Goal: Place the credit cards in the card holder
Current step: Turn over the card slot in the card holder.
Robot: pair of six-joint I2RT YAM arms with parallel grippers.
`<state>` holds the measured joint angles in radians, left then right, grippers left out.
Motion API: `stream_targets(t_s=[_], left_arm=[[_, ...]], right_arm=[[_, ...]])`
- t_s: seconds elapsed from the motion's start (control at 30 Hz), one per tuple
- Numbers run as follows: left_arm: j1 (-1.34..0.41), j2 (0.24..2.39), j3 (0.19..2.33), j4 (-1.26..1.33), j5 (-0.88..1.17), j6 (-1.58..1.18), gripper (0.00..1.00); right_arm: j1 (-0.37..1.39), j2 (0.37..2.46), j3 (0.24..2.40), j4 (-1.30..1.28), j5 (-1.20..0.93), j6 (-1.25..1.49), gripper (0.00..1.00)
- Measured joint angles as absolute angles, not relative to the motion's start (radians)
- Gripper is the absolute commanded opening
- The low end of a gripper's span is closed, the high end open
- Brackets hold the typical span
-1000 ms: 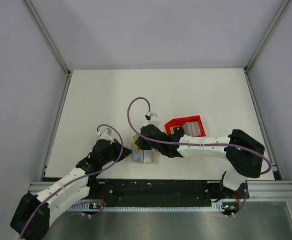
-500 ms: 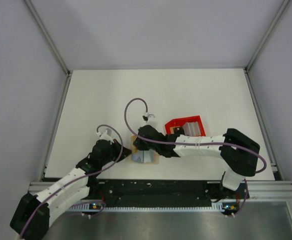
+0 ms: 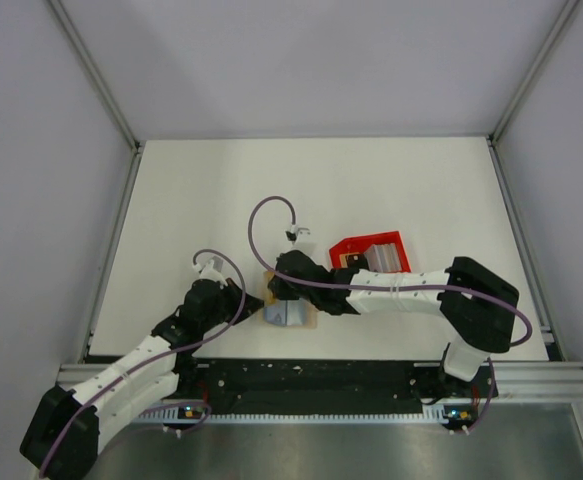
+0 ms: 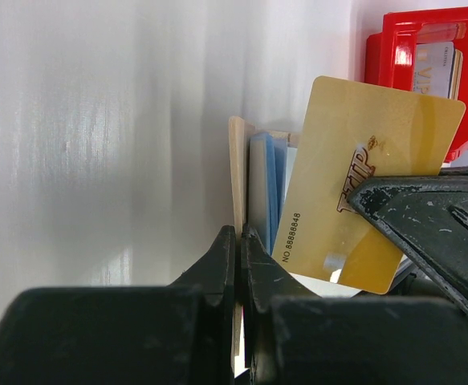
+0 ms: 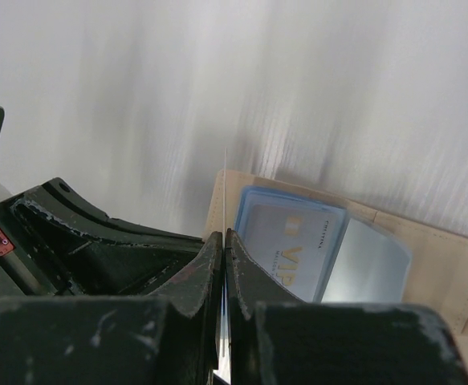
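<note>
L gripper (image 4: 238, 241): jaws together, pinching the near edge of the wallet (image 4: 237, 160). Its tan flap stands on edge straight ahead of the tips. Blue card (image 4: 264, 184) sits in the wallet just right of that flap.

R gripper (image 5: 223, 239): jaws clamped on the gold card (image 4: 362, 168). From R wrist cam the card is edge-on, a thin line rising from btwn the tips. From L wrist cam it's tilted, ahead and just right of L tips, lower part over the wallet's open side, w/ R finger (image 4: 426, 216) across its face. Can't tell if its edge is in a slot.

Wallet lies open ahead-right of R tips, blue VIP card in a pocket, a silvery patch (image 5: 370, 261) beside it (card or pocket, can't tell).

Red tray (image 4: 394, 48) is further ahead-right of L gripper, w/ a pale card (image 4: 436, 68) inside.

Top cam: both grippers meet at the wallet, L at its left side, R over its far-left corner.
</note>
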<state>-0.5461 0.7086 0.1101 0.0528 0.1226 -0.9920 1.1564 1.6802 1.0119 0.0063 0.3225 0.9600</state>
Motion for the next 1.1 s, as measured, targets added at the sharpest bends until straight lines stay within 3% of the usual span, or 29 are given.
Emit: stream_targets(t_s=[1.1], left_arm=[[-0.546, 0.709, 0.110, 0.052, 0.115, -0.969, 0.00]], right_arm=[[1.157, 1.659, 1.017, 0.007, 0.316, 0.891, 0.00]])
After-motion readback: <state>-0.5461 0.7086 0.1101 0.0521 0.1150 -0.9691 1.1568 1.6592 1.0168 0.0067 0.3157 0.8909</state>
